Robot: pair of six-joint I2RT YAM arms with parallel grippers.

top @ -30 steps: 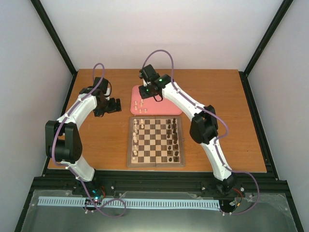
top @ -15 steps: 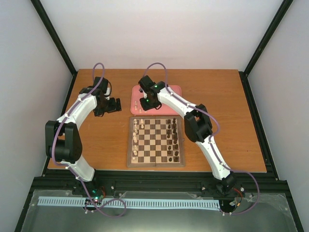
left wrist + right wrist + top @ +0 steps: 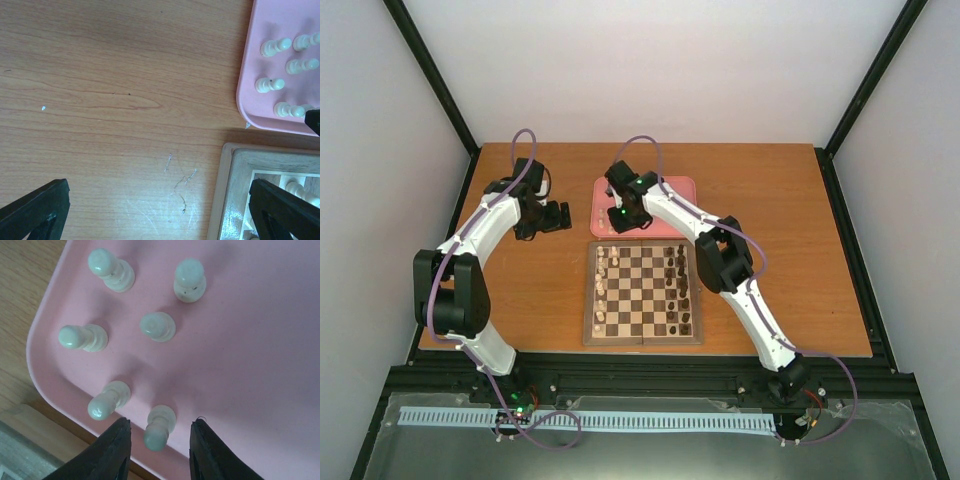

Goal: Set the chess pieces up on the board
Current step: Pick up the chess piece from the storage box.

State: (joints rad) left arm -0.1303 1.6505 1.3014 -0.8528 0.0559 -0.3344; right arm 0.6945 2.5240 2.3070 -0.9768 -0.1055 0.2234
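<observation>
Fingers (image 3: 112,450) of the right gripper (image 3: 160,437) are spread on either side of one cream pawn (image 3: 159,427) without touching it, at the edge of the pink tray (image 3: 260,365) where five more chess pieces (image 3: 157,326) sit. The left gripper (image 3: 157,200) hangs spread wide over the table (image 3: 100,100), beside the board (image 3: 642,293).

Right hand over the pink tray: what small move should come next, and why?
Probably the right hand should close, perhaps after dropping slightly. It is open, straddling one cream pawn standing on the pink tray, with a gap showing on each side, so nothing is gripped yet. It needs a grip before carrying the pawn to the board.
</observation>
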